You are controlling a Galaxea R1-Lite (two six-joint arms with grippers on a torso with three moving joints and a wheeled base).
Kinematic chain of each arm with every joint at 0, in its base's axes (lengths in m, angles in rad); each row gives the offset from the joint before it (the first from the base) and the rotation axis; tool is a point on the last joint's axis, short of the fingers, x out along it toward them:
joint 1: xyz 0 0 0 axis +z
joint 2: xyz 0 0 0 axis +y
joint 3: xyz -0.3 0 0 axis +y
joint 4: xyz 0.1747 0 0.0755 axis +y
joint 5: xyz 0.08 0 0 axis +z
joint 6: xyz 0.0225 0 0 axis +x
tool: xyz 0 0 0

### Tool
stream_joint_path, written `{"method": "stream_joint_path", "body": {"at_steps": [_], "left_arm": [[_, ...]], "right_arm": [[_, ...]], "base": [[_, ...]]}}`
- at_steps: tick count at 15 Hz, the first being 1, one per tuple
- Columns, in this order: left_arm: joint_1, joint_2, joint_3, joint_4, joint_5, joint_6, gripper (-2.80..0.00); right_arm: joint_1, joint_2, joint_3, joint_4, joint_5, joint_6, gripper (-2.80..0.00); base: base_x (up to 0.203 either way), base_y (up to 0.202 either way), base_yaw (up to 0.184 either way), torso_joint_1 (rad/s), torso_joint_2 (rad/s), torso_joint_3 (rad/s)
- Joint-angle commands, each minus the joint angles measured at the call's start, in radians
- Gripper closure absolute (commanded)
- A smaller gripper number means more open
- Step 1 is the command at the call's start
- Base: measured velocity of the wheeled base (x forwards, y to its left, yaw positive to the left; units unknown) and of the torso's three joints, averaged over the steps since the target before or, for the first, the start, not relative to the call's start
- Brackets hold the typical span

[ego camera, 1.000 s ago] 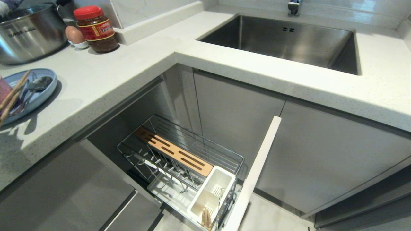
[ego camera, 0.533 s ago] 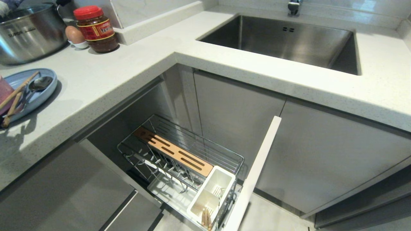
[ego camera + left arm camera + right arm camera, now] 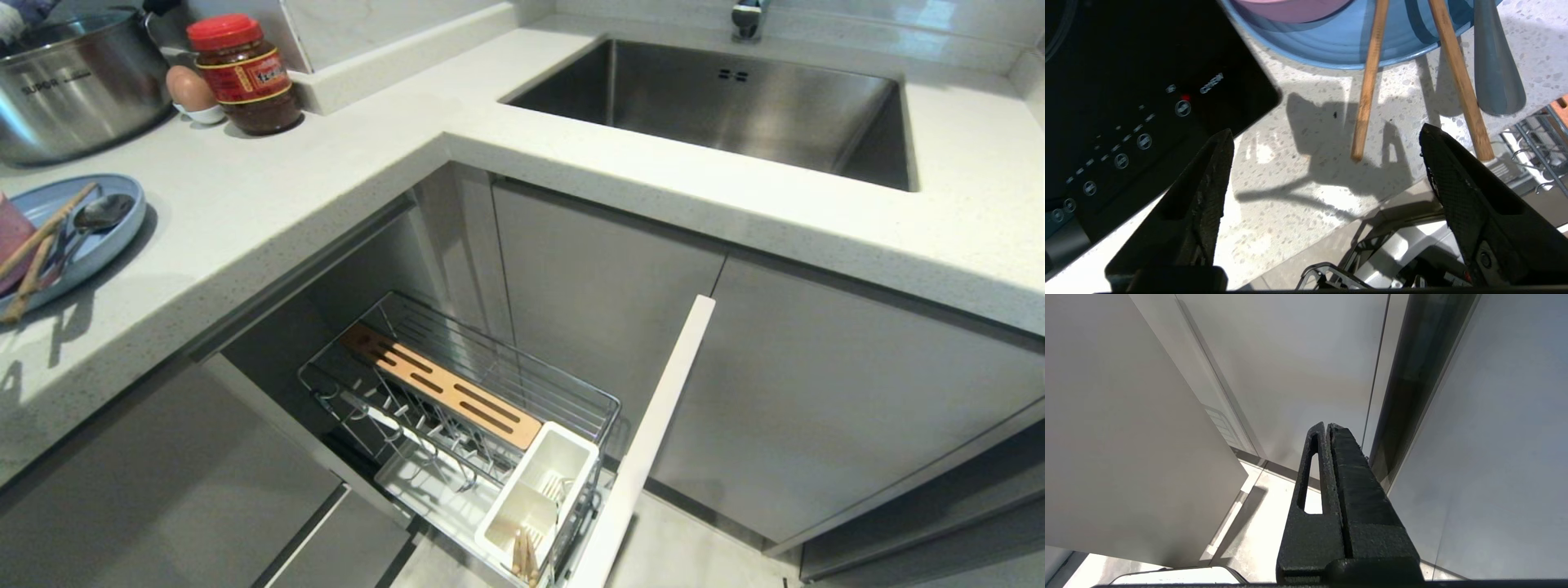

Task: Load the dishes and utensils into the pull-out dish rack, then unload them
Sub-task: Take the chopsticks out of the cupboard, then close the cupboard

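Lying on the speckled white countertop [image 3: 269, 196], the blue plate [image 3: 114, 233] carries the pink bowl [image 3: 1290, 6], chopsticks [image 3: 1367, 81] and spoon [image 3: 94, 214], while the left gripper [image 3: 1327, 145] hovers near with fingers spread, holding nothing. Below, the wire rack [image 3: 457, 408] stands pulled out of the grey cabinet beside the steel sink [image 3: 735, 106]. Pressed together, the right gripper [image 3: 1329, 430] fingers point along grey cabinet panels.

We see the speckled white countertop [image 3: 343, 155] carrying, left of the sink [image 3: 735, 106], a steel pot [image 3: 73, 82], red-lidded jar [image 3: 245, 73], egg [image 3: 189, 88] and blue plate [image 3: 114, 237].
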Motion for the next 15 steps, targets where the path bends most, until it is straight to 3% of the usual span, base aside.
{"method": "stream_joint_path", "body": {"at_steps": [1, 2, 3, 7, 12, 15], "left_arm": [[0.0, -0.055, -0.004, 0.0, 0.013, -0.003, -2.8], [0.0, -0.069, -0.008, -0.005, 0.031, -0.006, -2.8], [0.0, -0.08, -0.01, -0.032, 0.047, -0.01, 0.0], [0.002, -0.09, -0.009, -0.203, 0.086, -0.055, 0.0], [-0.006, -0.131, -0.002, -0.447, 0.086, -0.1, 0.0], [-0.068, -0.204, 0.031, -0.532, 0.062, -0.1, 0.0]], "right_arm": [[0.0, -0.004, 0.0, 0.0, 0.0, 0.0, 0.0], [0.0, -0.004, 0.0, 0.0, 0.0, 0.0, 0.0], [0.0, -0.004, 0.0, 0.0, 0.0, 0.0, 0.0], [0.0, -0.004, 0.0, 0.0, 0.0, 0.0, 0.0], [0.0, -0.004, 0.0, 0.0, 0.0, 0.0, 0.0], [0.0, -0.004, 0.001, 0.0, 0.0, 0.0, 0.0]], "base": [[0.0, 0.0, 0.0, 0.0, 0.0, 0.0], [0.0, 0.0, 0.0, 0.0, 0.0, 0.0], [0.0, 0.0, 0.0, 0.0, 0.0, 0.0], [0.0, 0.0, 0.0, 0.0, 0.0, 0.0], [0.0, 0.0, 0.0, 0.0, 0.0, 0.0], [0.0, 0.0, 0.0, 0.0, 0.0, 0.0]]}}
